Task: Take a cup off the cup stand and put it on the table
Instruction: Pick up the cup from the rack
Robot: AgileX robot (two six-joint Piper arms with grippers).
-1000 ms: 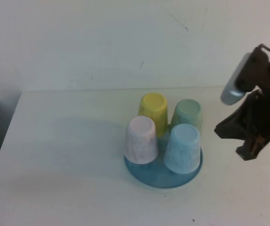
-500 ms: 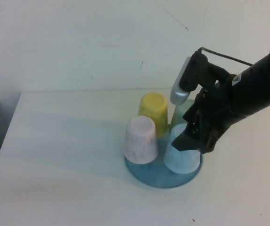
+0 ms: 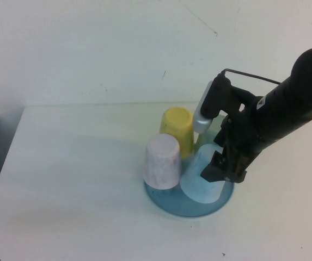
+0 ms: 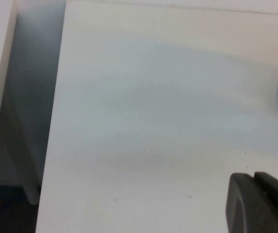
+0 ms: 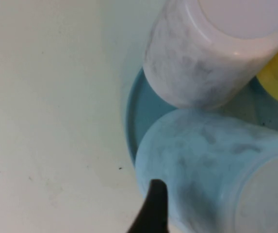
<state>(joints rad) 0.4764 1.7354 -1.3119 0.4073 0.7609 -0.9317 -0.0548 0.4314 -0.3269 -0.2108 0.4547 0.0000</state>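
Your right hand (image 3: 216, 169) is at the light-blue cup (image 3: 199, 179), which sits upside down on the cup stand (image 3: 166, 201) beside the pink cup (image 3: 162, 161); whether it is clamped on it I cannot tell. Lift straight up until the rim clears the peg, keeping off the pink cup, then carry it to bare counter (image 3: 79, 185). Your left hand (image 4: 262, 204) stays parked well away from the stand, shut and empty.
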